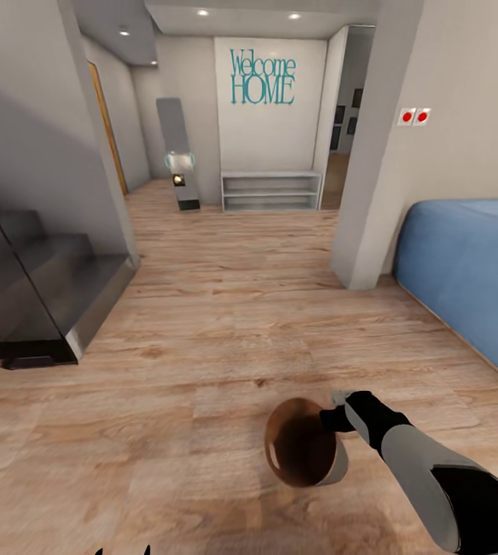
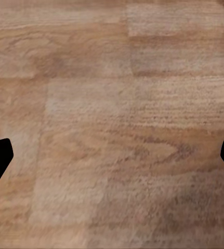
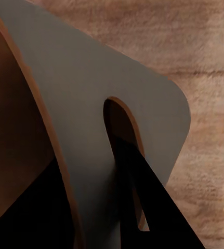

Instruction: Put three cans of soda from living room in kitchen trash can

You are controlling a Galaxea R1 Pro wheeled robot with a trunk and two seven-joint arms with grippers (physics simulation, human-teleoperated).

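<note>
While the robot stands on the wood floor (image 1: pixel 203 324) of the hall, its right claw (image 1: pixel 340 420) is pinching the wall of the tash can (image 1: pixel 301 453). In the right wrist view 1 dark finger (image 3: pixel 158 207) goes through a slot in the grey outside of the bin, and another dark shape sits on the brown inside, so the wall looks squeezed between them. The bin hangs off the floor, just in front of the right arm. It is tilted: its open brown mouth faces mostly up and a bit left. I see no soda cans in it, but I cannot see to the bottom.

The left claw (image 2: pixel 112 155) is spread wide, with nothing between its 2 dark tips, and only floor under it.

A blue sofa (image 1: pixel 465 270) sits close by on the right, past a grey wall corner. Dark stairs (image 1: pixel 41 293) are on the left. Far ahead is a wall with a "Welcome HOME" sign (image 1: pixel 262 77) over a low shelf (image 1: pixel 270 191).

I think the bin is being carried, and it should be set upright before any can goes in.
</note>
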